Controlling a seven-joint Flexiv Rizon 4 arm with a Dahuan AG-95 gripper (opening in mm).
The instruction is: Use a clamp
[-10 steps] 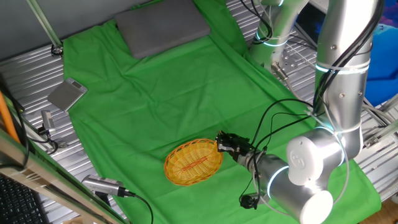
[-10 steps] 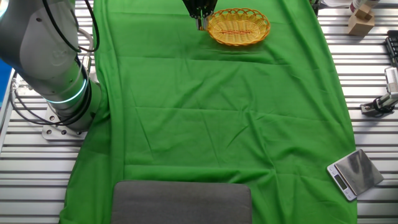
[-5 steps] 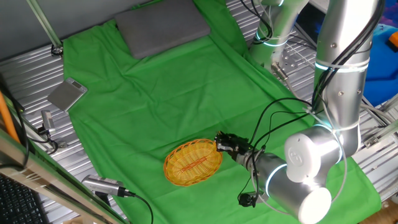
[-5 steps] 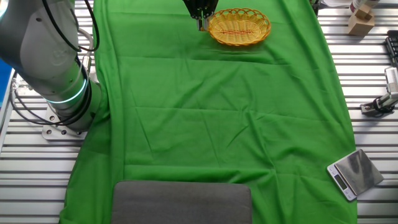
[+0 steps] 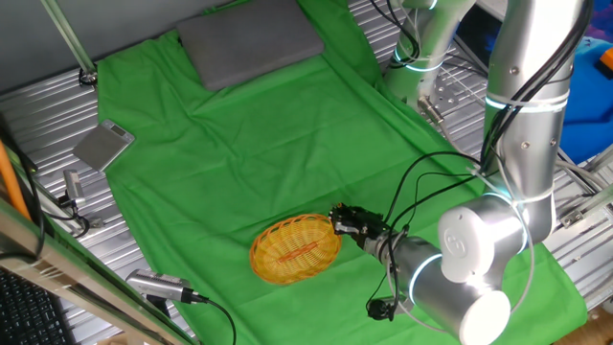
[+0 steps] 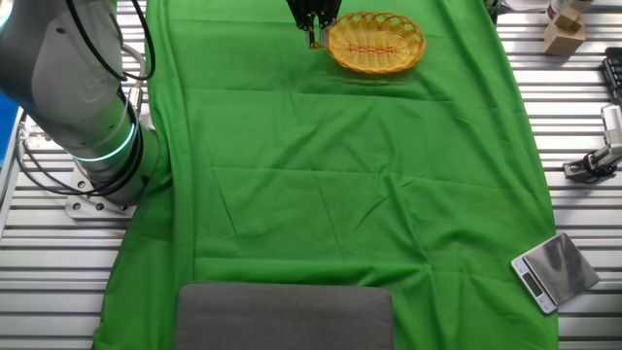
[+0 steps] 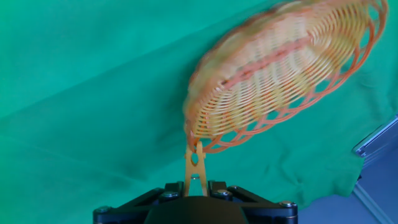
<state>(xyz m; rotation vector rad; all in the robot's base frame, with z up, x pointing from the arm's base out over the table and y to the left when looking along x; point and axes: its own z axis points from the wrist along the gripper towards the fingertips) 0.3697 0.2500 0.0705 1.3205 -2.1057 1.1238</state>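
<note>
The arm is reaching low over the green cloth [image 5: 287, 144] that is covering the table, and its gripper [image 5: 337, 221] is sitting at the rim of the oval wicker basket [image 5: 295, 250]; in the other fixed view the gripper [image 6: 313, 34] is standing just beside the left end of the basket [image 6: 377, 43], at the far edge of the cloth [image 6: 340, 194]; in the hand view the clamp [image 7: 195, 169], a small yellow-orange clip, is standing upright between the fingers of the gripper [image 7: 196, 185], which are closing together on its lower part and holding it; the upper tips of the clamp are meeting the basket [image 7: 280, 81] at the lowest point of its rim, where they are touching the woven edge, though whether they are biting onto the rim or only pressing against it cannot be told; the basket is appearing blurred and tilted in that view, with the cloth [image 7: 81, 99] lying behind it; the clamp itself is small but can be made out in the fixed view where the gripper is standing beside the left end of the basket, while it is too small to make out in the other; a grey pad [image 5: 251, 40] is lying on the far end of the cloth in one fixed view and at the near edge [image 6: 284, 316] in the other; a small silver scale [image 6: 553, 271] is resting on the slatted metal table [image 6: 573, 126] beside the cloth, well apart from the basket.
</note>
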